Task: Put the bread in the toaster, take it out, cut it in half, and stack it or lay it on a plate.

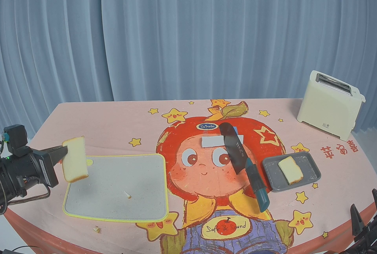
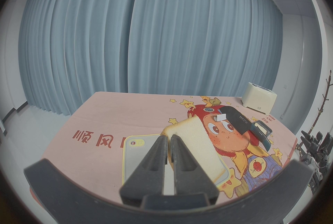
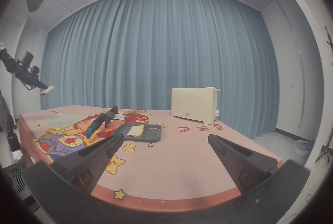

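A half slice of bread [image 1: 74, 159] hangs on edge in the left claw [image 1: 64, 151], whose fingers are clenched on one of its edges. The right wrist view shows the piece lifted well above the table. Straight beneath the claw and running off toward the robot's right lies the cutting board [image 1: 118, 188], bare but for a crumb [image 1: 127, 194] near its middle. Farther to the right of the claw, past the board, the knife [image 1: 243, 164] rests with its blade propped on a small white block [image 1: 212, 141]. Beyond the knife sits the grey plate [image 1: 310, 166], which already carries the other half [image 1: 291, 170]. The toaster [image 1: 330, 105] stands well apart from the claw, at the far right corner of the table. The right claw [image 3: 165, 137] is released, fingers spread wide and holding nothing, low at the near right edge of the table. By the look of it, toasting and cutting are done and the step in hand is plating the second half. The next move calls for carrying the held piece rightward across the board and clear over the knife. It should then come down flat on or beside the half already on the plate before the fingers let go.
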